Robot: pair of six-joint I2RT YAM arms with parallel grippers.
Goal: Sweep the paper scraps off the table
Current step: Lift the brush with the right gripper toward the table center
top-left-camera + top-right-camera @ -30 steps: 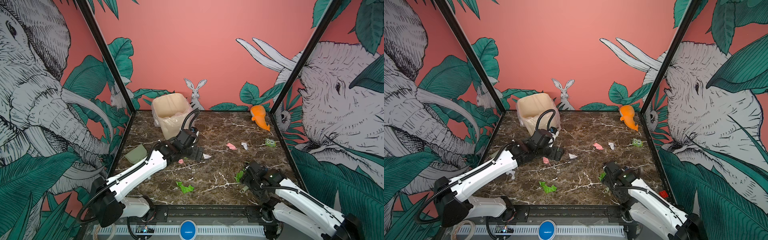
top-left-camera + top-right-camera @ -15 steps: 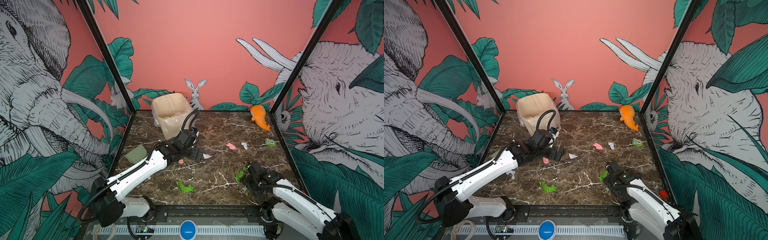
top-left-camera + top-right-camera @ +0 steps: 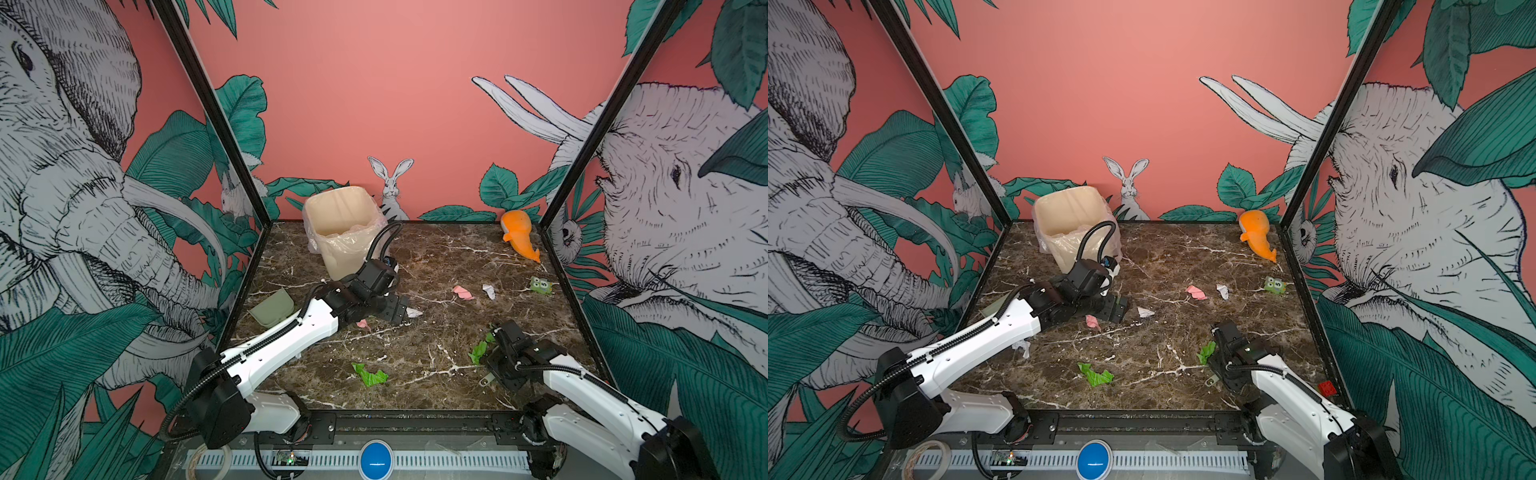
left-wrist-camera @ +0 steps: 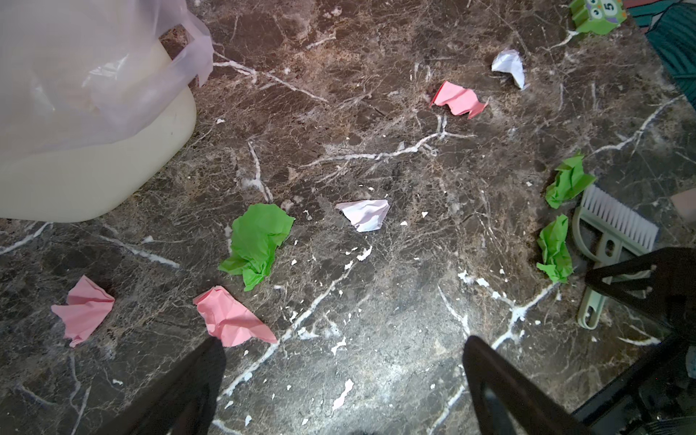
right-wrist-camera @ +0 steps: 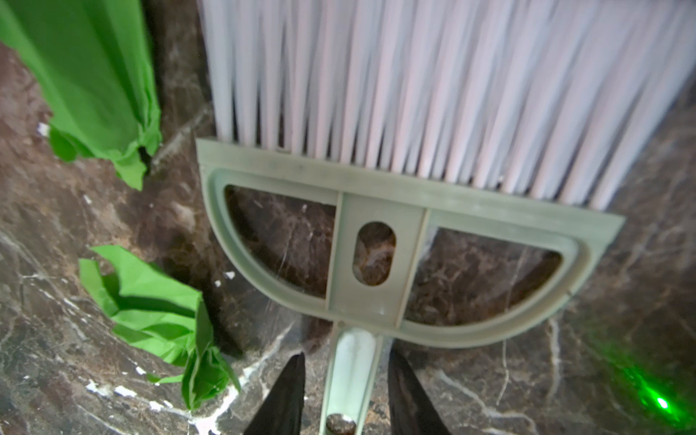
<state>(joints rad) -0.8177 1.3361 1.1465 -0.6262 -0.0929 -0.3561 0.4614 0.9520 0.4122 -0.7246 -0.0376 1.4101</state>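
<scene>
Across the table [image 3: 436, 257] you will find the paper scraps [image 4: 260, 241] lying loose: green, pink and white pieces, from beside the bin [image 3: 345, 257] to the near right. Note the left gripper [image 4: 342, 339] over the central scraps, jaws spread wide and empty. The right gripper [image 5: 346, 354] sits low, jaws narrow, straddling the handle of the brush [image 5: 376, 244]. A thin gap seems to remain on each side, so firm contact cannot be confirmed. Two green scraps lie just beside the brush.

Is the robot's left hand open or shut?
Open: the left hand has black fingers wide apart over the dark brown marble table, gripping nothing.
</scene>
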